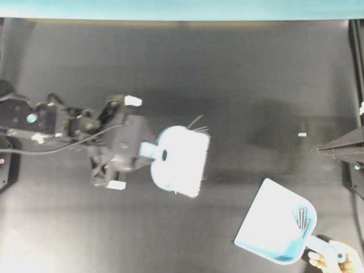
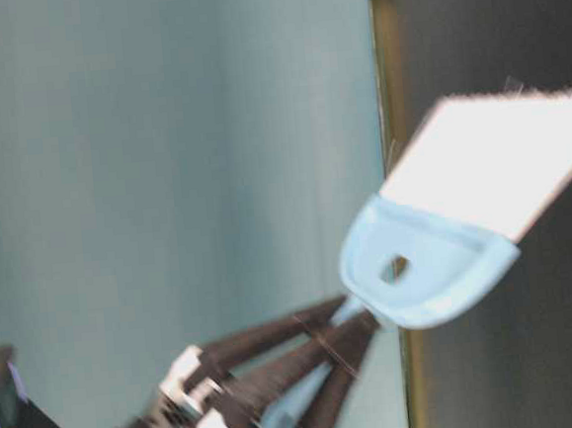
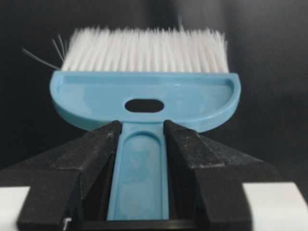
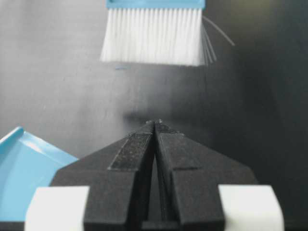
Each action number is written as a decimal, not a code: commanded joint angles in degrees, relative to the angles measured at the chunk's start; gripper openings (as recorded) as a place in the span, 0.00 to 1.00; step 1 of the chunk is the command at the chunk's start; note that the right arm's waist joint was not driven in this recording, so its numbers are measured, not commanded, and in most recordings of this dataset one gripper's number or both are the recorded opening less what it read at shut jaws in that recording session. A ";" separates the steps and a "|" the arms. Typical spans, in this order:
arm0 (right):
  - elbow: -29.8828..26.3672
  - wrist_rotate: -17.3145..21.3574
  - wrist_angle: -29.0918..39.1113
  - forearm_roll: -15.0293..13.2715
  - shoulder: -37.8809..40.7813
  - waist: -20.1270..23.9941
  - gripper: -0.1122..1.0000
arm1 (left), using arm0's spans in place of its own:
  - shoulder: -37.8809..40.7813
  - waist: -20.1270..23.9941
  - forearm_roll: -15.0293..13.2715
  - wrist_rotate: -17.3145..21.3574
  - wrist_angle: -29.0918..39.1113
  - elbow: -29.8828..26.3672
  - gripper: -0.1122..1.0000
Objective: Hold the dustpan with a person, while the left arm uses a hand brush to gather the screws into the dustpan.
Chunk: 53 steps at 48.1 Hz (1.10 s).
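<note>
Matte black tabletop (image 1: 187, 62) under soft light, pale teal wall (image 2: 161, 135) along its far edge

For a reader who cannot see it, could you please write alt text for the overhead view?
The left gripper grips a hand brush by its handle above a dark table. At lower right a person's hand holds a dustpan with screws inside.

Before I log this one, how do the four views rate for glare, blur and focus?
Overhead: the hand brush bristles blow out to flat white, and the dustpan glares pale. Table-level: soft and smeared, bristles again clipped white. Left wrist: brush sharp, background dark. Right wrist: the right gripper is close and soft, the bristles slightly blurred.
</note>
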 commanded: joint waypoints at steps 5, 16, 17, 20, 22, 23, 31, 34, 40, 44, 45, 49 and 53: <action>-0.35 -0.35 -0.53 0.00 0.18 0.00 0.10 | -0.62 -0.35 0.09 -1.93 -5.89 4.66 0.39; -0.26 -0.35 -0.53 0.00 0.18 0.00 0.10 | -1.49 -1.67 0.00 -2.02 -9.67 7.91 0.39; -0.35 -0.35 -0.53 0.00 0.18 0.09 0.10 | -1.49 -1.76 0.09 -2.02 -9.76 8.09 0.39; -0.26 -0.26 -0.53 0.00 0.18 0.09 0.10 | -1.49 -1.93 0.00 -2.02 -9.76 8.44 0.39; -0.26 -0.35 -0.53 0.00 0.18 0.09 0.10 | -1.49 -1.93 0.00 -2.02 -9.76 8.53 0.39; -0.26 -0.26 -0.53 0.00 0.18 0.00 0.10 | -1.41 -1.93 0.09 -2.02 -9.84 8.61 0.39; -0.26 -0.26 -0.53 0.00 0.18 0.00 0.10 | -0.88 -2.11 0.00 -2.11 -10.55 8.70 0.39; -0.26 -0.35 -0.53 0.00 0.09 0.09 0.10 | -0.70 -2.11 0.00 -2.20 -10.90 8.61 0.39; -0.26 -0.26 -0.53 0.00 0.09 0.00 0.10 | -0.70 -2.20 0.00 -2.29 -11.51 8.61 0.39; -0.26 -0.26 -0.53 0.00 0.09 0.00 0.10 | -0.70 -2.46 0.09 -2.29 -12.13 8.53 0.39; -0.26 -0.26 -0.53 0.00 0.09 0.09 0.10 | -0.70 -2.55 0.09 -2.29 -12.30 8.53 0.39; -0.26 -0.35 -0.53 0.00 0.18 0.09 0.10 | -0.70 -2.72 0.00 -2.29 -12.83 8.53 0.39; -0.26 -0.35 -0.53 0.00 0.09 0.09 0.10 | -0.70 -2.81 0.00 -2.29 -12.83 8.53 0.39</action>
